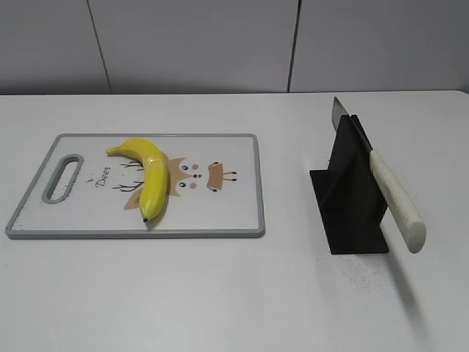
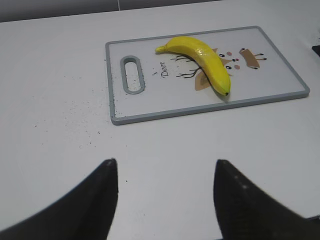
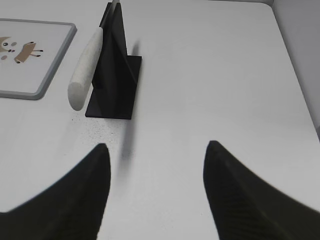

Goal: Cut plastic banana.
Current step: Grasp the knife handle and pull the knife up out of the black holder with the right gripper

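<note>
I see the banana [image 1: 149, 176] lying on the cutting board [image 1: 242, 220] on the white tabletop [image 1: 220, 293], across a cartoon deer print beside the word "Deer". Well apart to the right, a knife [image 1: 388, 194] rests tilted in a black stand [image 1: 350, 209]. My left claw [image 2: 165, 200] and right claw [image 3: 155, 195] both hang wide, holding nothing.

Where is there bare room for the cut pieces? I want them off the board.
Free: the table strip between cutting board and black knife stand, and the wide front area. Crowded: the board's middle, under the plastic banana, and beside the stand, where the knife handle overhangs.
</note>
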Robot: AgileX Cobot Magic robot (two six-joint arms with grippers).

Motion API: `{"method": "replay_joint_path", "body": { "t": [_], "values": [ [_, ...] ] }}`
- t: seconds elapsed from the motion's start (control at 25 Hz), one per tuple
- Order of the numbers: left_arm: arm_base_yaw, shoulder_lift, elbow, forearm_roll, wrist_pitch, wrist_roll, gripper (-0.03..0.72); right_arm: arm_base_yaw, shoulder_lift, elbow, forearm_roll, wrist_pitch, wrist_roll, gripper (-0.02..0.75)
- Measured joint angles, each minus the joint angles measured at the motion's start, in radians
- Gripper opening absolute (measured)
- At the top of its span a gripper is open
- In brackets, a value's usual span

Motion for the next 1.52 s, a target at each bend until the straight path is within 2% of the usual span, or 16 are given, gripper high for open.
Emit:
{"method": "replay_joint_path", "body": {
  "t": [1.36,1.52],
  "values": [
    [0.0,0.0,0.0,0.0,0.0,0.0,0.589,0.0,0.001,0.0,0.037,0.0,0.0,0.448],
    [0.0,0.0,0.0,0.0,0.0,0.0,0.589,0.0,0.076,-0.018,0.043,0.011,0.0,0.448]
  ]
}}
